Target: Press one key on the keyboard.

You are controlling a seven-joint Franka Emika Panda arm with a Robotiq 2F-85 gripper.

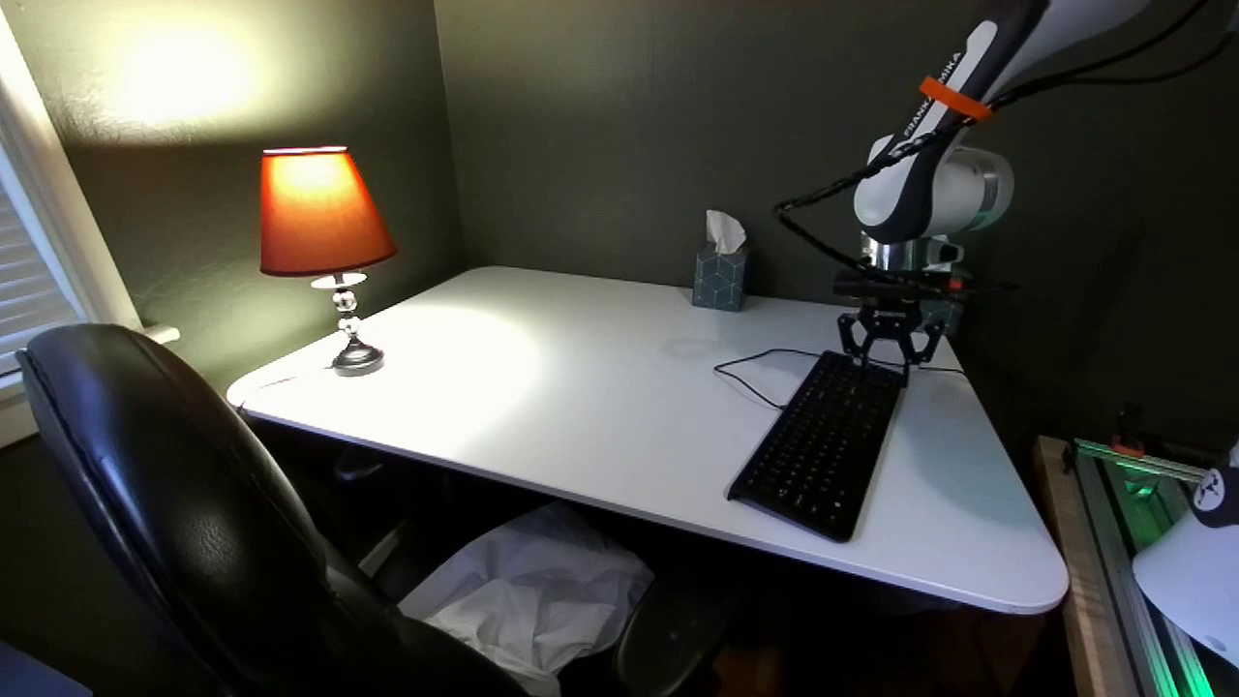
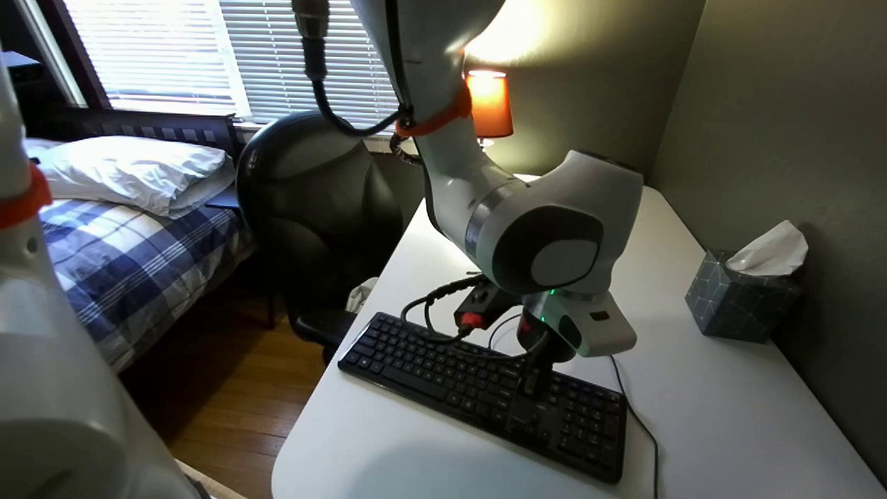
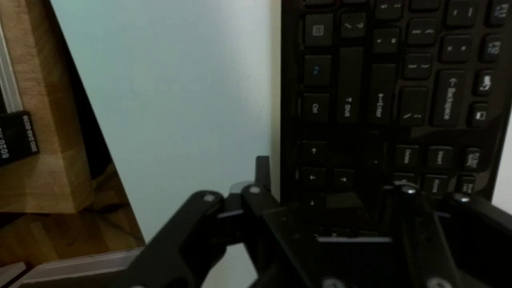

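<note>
Nearest of all, a pair of black jaws pointed downward, standing apart with nothing gripped between them. The step in hand seemed to be lining up for a press. Spread that way, they risked landing two tips at once, one on the keys and one on the bare counter. It seemed best to draw them together into a single blunt point, shift it sideways until it stood squarely over one key, then lower it straight and slowly, push lightly, and lift along the same line. The arrow keys made a sensible target, since bare plastic set them off from most neighbours; a hasty or slanting push might have caught a second key or slid the whole board.

The keyboard lay flat on the counter, partly beneath the jaws. In the wrist view, one fingertip showed just outside the keyboard's long edge, over white counter, while the opposite side reached in above the keys. Whether that inner side touched a key could not be told, as black parts overlapped black keys there. In an exterior view, the jaws stood toward the end that carried the number pad.

A little way off, the thin black cable looped beside the keyboard. Farther away, a tissue box stood by the wall, and well beyond it a red-shaded lamp glowed at the opposite end.
</note>
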